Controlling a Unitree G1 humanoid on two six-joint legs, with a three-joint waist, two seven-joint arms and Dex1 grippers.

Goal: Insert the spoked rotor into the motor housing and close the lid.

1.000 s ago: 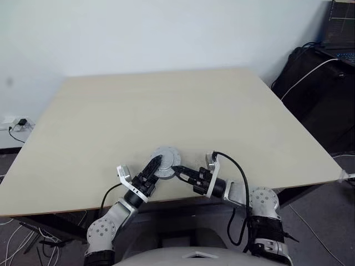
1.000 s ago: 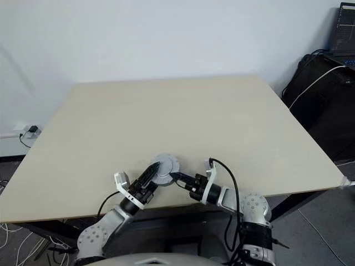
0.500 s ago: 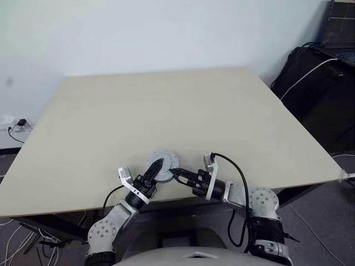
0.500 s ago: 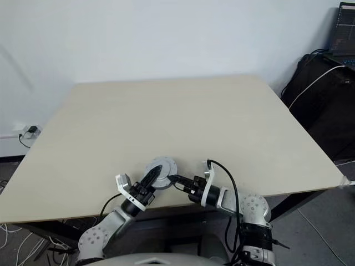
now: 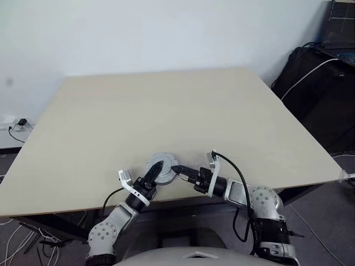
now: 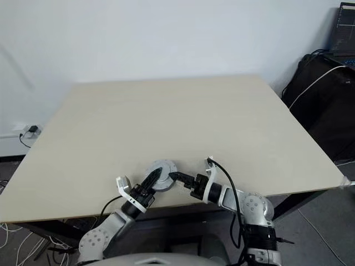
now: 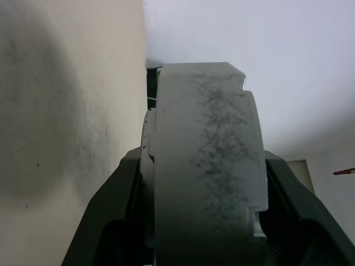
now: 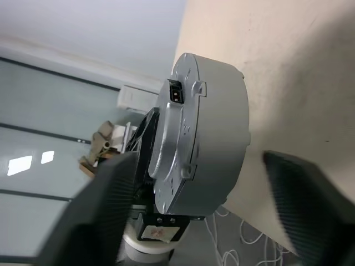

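Observation:
A round silver-grey motor housing (image 5: 168, 162) is held up above the table near its front edge with the lid (image 6: 165, 166) closing it, smooth grey face up. In the right wrist view the motor housing (image 8: 205, 133) shows a thick grey side wall with a small dark socket. My left gripper (image 5: 157, 168) is shut on it, and the left wrist view has its fingers (image 7: 125, 183) pressed to both sides of the grey body. Just right of the housing is my right gripper (image 5: 178, 169), open, its finger tips still close at the rim. The spoked rotor is hidden.
The beige table (image 5: 166, 105) stretches away bare behind the housing, and its front edge runs just under both grippers. A black case (image 5: 316, 83) with a white cable and a laptop (image 5: 339, 27) stands off the table's right side.
My left gripper has closed on the lidded housing. My right gripper has opened and let go of its rim. Both hands have stayed about where they were.

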